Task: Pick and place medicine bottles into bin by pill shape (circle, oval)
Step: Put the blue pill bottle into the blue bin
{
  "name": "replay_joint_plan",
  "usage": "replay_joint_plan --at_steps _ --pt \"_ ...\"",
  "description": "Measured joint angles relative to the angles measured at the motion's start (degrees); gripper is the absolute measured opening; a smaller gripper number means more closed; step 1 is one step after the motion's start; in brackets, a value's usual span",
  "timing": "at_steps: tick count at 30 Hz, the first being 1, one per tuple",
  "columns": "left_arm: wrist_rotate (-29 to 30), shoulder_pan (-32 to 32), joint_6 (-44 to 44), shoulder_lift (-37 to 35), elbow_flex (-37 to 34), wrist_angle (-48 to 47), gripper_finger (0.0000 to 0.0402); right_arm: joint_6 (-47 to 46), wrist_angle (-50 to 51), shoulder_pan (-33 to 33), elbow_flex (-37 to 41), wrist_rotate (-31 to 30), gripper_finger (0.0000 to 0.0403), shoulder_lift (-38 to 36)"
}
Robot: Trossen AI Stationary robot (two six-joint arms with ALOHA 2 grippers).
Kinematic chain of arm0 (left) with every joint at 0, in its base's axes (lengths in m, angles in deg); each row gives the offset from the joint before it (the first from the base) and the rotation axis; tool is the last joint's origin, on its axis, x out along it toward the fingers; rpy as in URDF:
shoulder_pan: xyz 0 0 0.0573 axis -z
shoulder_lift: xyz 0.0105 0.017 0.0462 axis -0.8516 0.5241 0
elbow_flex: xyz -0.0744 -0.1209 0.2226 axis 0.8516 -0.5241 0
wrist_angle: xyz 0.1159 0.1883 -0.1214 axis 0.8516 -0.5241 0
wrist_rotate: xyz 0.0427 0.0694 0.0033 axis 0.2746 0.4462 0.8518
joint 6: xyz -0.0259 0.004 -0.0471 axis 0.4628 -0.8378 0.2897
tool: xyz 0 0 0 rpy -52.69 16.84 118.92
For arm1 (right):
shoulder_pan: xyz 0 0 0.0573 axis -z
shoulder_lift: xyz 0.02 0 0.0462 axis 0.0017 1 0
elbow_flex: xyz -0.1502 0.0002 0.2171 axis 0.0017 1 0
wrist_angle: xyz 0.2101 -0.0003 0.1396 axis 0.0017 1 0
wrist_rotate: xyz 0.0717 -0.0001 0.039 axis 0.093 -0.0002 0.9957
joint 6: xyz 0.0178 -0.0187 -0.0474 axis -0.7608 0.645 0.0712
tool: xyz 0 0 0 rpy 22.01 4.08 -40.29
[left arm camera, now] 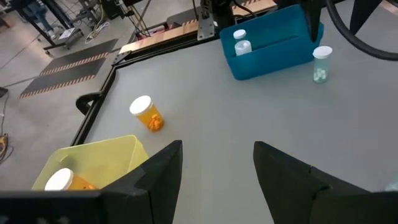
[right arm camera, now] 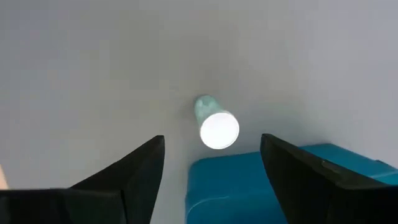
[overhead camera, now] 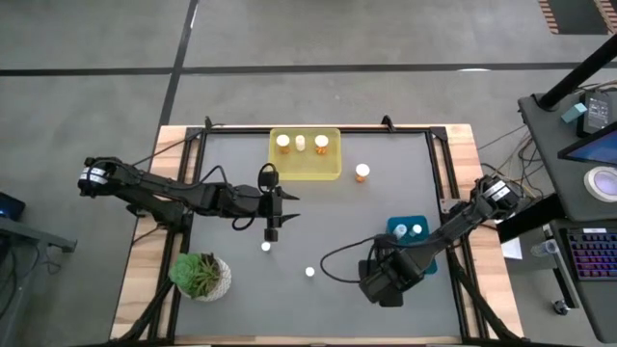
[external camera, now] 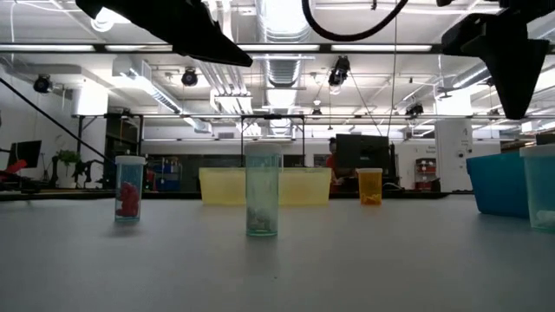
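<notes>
The right gripper (right arm camera: 211,168) hung with jaws wide and empty over a clear bottle (right arm camera: 216,124) standing just beside the blue bin (right arm camera: 273,180), where a descending finger risked striking the wall and toppling the bottle.

Nine small white-capped medicine bottles (overhead camera: 265,246) — three orange-bodied (overhead camera: 362,173), six clear or white (overhead camera: 309,272). Two plastic bins — one yellow (overhead camera: 305,176), one blue (overhead camera: 393,227). One potted green plant (overhead camera: 201,275).

Industrial lab/workshop: exposed ceiling ducts (external camera: 277,22) and strip lights at 12 o'clock, hazard-striped floor mats (left arm camera: 68,68), keyboard (overhead camera: 588,253) and monitors on a desk at 3.
</notes>
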Motion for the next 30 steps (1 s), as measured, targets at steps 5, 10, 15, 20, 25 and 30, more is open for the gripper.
replay_joint_plan --at_steps 5,10,15,20,25,30 --pt "0.0 0.0 0.0 0.0 0.0 0.0 0.0182 0.62 -2.62 0.0 2.59 -0.38 0.0265 0.0" --pt "-0.02 0.0 0.0 0.0 0.0 0.0 0.0182 1.72 -5.23 0.0 5.54 -0.44 0.0257 0.04" --pt "-0.02 0.0 0.0 0.0 0.0 0.0 0.0182 2.98 -9.03 0.0 7.55 -0.44 0.0248 0.04" --pt "-0.02 0.0 0.0 0.0 0.0 0.0 0.0182 3.15 -9.28 0.0 8.41 -0.44 0.0234 0.04" --pt "-0.02 0.0 0.0 0.0 0.0 0.0 0.0182 3.11 -9.39 0.24 8.51 -0.43 0.0203 0.04" --pt "-0.02 0.0 0.0 0.0 0.0 0.0 0.0182 3.07 -9.41 0.5 8.52 -0.46 0.0158 0.02"
